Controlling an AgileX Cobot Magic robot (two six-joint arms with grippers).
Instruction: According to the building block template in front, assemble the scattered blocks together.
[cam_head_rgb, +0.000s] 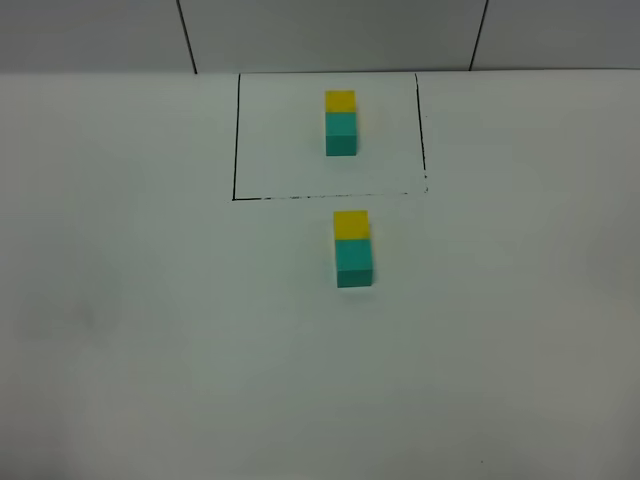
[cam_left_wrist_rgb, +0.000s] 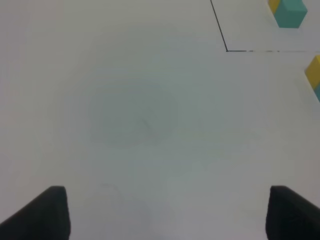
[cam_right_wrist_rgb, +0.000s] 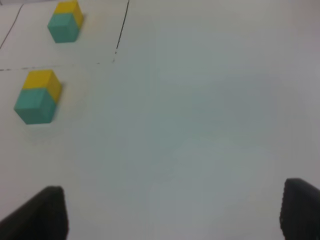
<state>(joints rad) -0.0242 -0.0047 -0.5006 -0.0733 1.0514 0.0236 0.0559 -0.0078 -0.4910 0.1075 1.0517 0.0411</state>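
Two loose cubes, yellow (cam_head_rgb: 351, 224) touching teal (cam_head_rgb: 353, 263), sit at 6 o'clock of framed template (cam_head_rgb: 340, 122); both grippers (cam_left_wrist_rgb: 165, 212) (cam_right_wrist_rgb: 172, 212) spread, empty.

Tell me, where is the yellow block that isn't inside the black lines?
In the exterior high view, the loose yellow block sits mid-table just below the black-line frame, touching the far side of the loose teal block.

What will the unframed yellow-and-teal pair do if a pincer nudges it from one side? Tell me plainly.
The pair would probably slide rather than roll, since both cubes are flat-faced and sit flat on the table. It looks small and matte, so likely light and not very slippery. Whether the yellow and teal halves are locked cannot be told; a push on one cube alone might split or twist them.
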